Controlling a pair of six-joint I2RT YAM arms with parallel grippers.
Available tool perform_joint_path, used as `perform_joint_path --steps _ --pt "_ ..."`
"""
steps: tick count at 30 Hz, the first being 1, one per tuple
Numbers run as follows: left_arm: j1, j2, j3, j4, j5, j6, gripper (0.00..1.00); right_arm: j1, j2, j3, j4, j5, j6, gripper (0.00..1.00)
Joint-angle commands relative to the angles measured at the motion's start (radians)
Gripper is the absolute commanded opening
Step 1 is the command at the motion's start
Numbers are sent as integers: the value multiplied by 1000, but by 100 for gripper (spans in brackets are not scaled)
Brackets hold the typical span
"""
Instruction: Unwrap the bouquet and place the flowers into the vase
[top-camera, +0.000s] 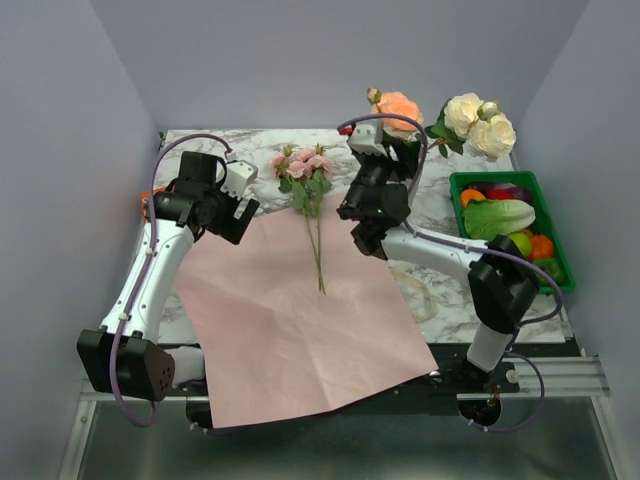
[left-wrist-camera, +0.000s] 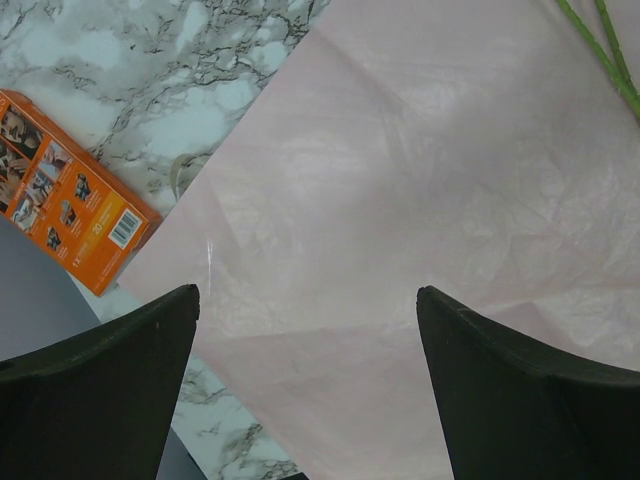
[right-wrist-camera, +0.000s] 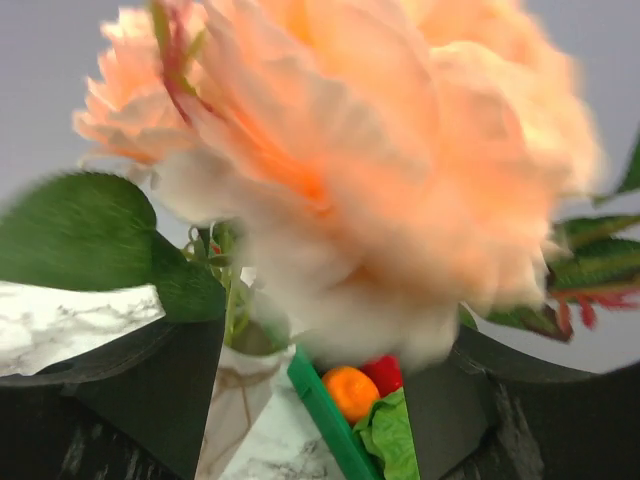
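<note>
The bouquet's pink paper (top-camera: 290, 310) lies spread flat on the marble table. The pink flowers (top-camera: 303, 168) rest on its far edge, their stems (top-camera: 319, 255) pointing toward me. A peach rose (top-camera: 400, 107) and cream roses (top-camera: 478, 125) stand upright at the back. In the right wrist view the peach rose (right-wrist-camera: 380, 170) fills the frame, its stem down in the cream vase (right-wrist-camera: 240, 385). My right gripper (top-camera: 392, 140) (right-wrist-camera: 315, 400) is open just below the bloom, holding nothing. The vase is hidden in the top view. My left gripper (top-camera: 240, 222) (left-wrist-camera: 308, 300) hangs open over the paper's left edge.
A green crate (top-camera: 553, 215) of vegetables sits at the right of the table; its rim (right-wrist-camera: 325, 415) shows beside the vase. An orange box (left-wrist-camera: 70, 190) lies on the marble left of the paper. Grey walls close in the back and sides.
</note>
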Motion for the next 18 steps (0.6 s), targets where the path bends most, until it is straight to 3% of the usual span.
perform_joint_path --steps 1,9,15,17,18 --pt "6 -33 -3 -13 29 13 99 50 -130 -144 389 129 84 75" --pt "6 -27 15 -24 35 8 99 140 -182 -376 389 264 122 75" --pt "6 -21 29 -29 49 -10 99 311 -121 -425 387 295 101 74" --pt "6 -17 32 -29 43 -18 99 373 -61 -406 389 298 78 68" --pt "6 -15 35 -29 40 -21 99 388 -35 -393 389 298 70 60"
